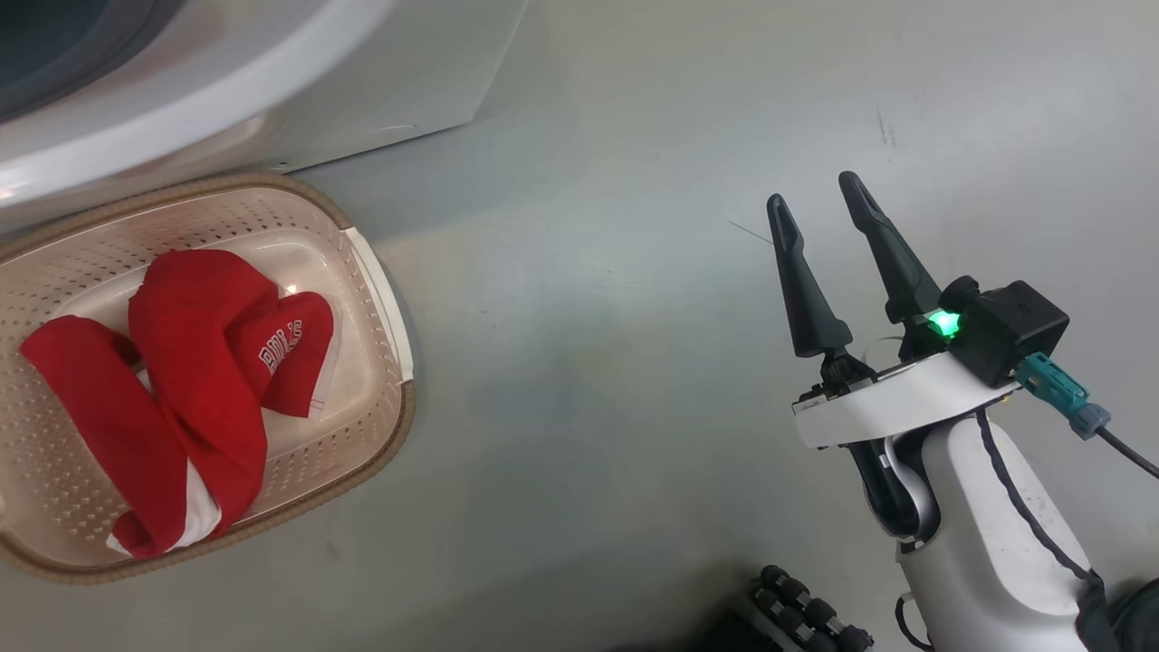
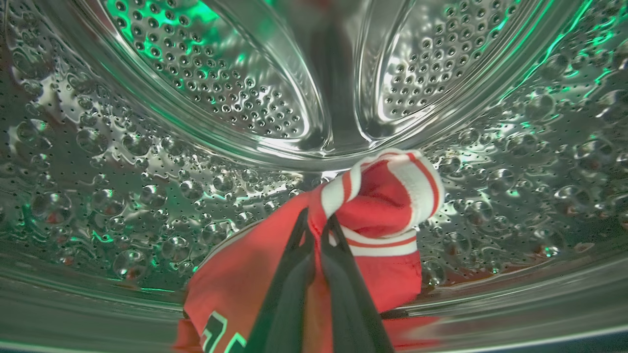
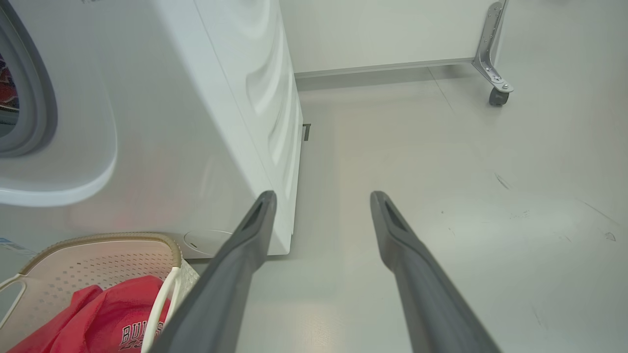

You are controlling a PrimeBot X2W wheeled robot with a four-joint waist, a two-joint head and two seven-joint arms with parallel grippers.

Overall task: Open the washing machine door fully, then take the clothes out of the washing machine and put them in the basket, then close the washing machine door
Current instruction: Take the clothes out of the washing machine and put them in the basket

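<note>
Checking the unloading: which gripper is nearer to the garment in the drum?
Left. The left gripper is shut on the garment; the right gripper hangs open over the floor, outside the machine.

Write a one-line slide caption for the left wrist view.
Left gripper shut on a red garment with white-striped trim, inside the perforated steel drum.

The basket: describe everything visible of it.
The basket is a cream plastic rounded rectangle with perforated walls, a brown woven-look rim and a white side handle. It sits upright on the grey floor, right in front of the washing machine; whether they touch is unclear. Red clothes with white trim lie crumpled inside.
</note>
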